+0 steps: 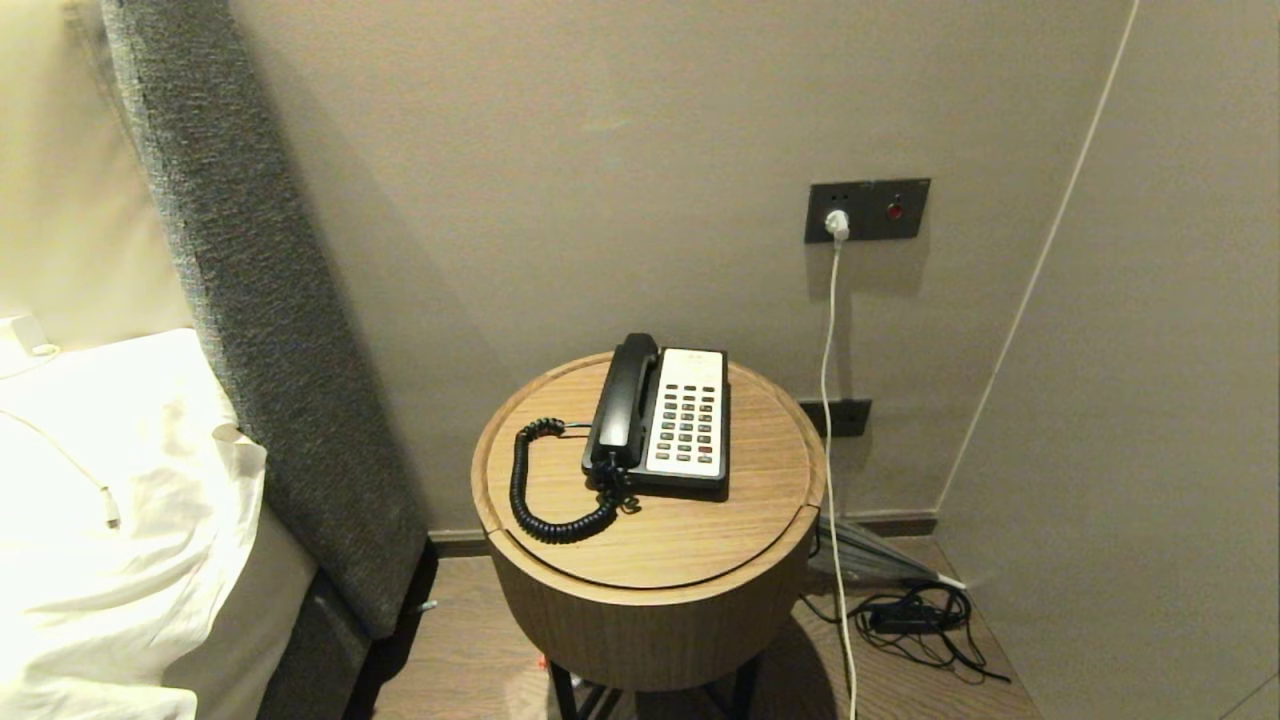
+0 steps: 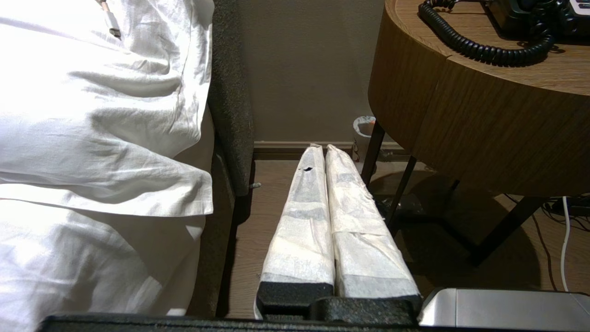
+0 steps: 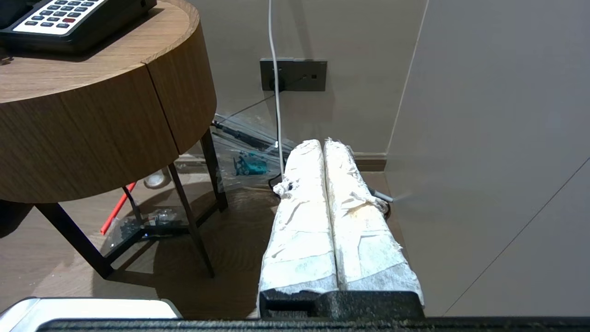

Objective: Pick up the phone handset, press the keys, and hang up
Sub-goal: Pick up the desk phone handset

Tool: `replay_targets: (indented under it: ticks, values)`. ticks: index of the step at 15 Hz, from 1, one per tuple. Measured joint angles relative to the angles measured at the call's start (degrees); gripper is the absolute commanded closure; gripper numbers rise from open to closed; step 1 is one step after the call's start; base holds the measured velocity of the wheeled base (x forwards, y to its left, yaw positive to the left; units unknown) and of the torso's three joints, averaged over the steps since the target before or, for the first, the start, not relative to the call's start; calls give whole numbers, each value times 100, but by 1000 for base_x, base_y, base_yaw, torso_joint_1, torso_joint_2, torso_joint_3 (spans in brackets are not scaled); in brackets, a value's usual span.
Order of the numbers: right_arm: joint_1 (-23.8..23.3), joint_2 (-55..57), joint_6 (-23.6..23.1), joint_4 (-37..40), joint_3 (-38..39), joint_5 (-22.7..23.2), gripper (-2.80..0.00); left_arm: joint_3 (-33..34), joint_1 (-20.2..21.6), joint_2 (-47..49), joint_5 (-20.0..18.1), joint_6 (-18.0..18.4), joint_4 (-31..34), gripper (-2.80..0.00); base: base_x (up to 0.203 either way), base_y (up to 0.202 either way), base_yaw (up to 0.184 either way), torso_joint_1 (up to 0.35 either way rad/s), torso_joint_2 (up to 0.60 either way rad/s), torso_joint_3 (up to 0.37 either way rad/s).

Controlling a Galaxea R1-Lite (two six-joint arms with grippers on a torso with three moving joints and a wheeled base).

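Glossy black phone handset (image 1: 625, 400) seated in cradle along left side of base, centre of head view, long axis running up-frame, black coiled cord (image 1: 550, 500) looping out lower left; dark grey keys (image 1: 689, 418), one red, gridded on white faceplate just right.

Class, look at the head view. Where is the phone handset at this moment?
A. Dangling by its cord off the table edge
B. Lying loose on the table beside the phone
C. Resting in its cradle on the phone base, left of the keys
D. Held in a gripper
C: the phone handset lies in its cradle on the phone base, left of the keys.
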Motion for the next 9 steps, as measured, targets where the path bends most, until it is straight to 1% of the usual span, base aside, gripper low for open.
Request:
replay_targets:
  ticks: [9]
  values:
    - [0,0,64,4,0,-25,0,0,0,0,2,0,0,0,0,0,0,0,0,0]
